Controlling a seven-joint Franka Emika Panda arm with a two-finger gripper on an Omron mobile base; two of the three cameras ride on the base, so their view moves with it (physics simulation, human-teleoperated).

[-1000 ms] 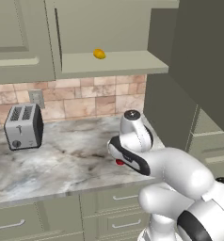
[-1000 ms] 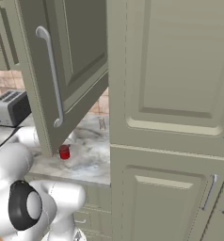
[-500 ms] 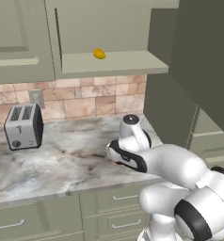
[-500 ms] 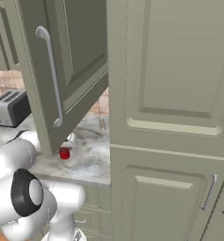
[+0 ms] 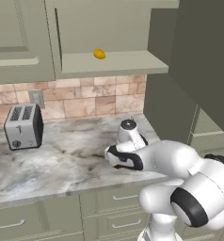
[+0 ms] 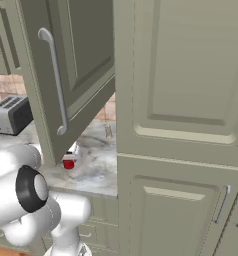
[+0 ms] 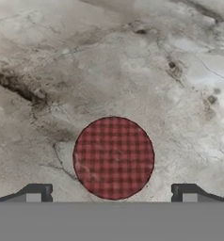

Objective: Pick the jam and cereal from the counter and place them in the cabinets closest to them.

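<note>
directly below the hand: the jam [image 7: 113, 157] shows its round checked red lid from above, standing on the marble counter [image 7: 132, 61].
fingers: spread as wide as they go, holding nothing; the gripper [image 7: 111, 192] has one dark fingertip [image 7: 35, 192] to one side of the lid and the other well out on the far side, neither touching the jar.
jam relative to fingers: centred between the two tips and a little ahead of them, with bare counter showing in the gap on each side of the lid.
open room around the jar: plain veined stone on every side in the hand view, nothing else standing near the lid.
counter edge: in the right base view the jam [image 6: 68, 163] sits near the front edge of the counter [image 6: 98, 175], just beside the lower corner of the open cabinet door [image 6: 66, 65].
overhead edge: that door hangs out over the counter with its long bar handle [image 6: 55, 82] facing the camera; the tall cabinet front [image 6: 181, 125] walls off the space to the right of the fingers.
left base view adds: the toaster [image 5: 22, 126] well away to the left of the fingers by the tiled wall, a wall socket [image 5: 37, 98] above it, and a small yellow fruit [image 5: 99, 54] on the shelf of the open cabinet high above the hand.
left base view hides: the jar, covered by the white wrist and arm bent low over the counter [image 5: 62, 155].
right base view adds: the jar's red side, which the hand view cannot show.
cereal: cannot tell where it is.
</note>
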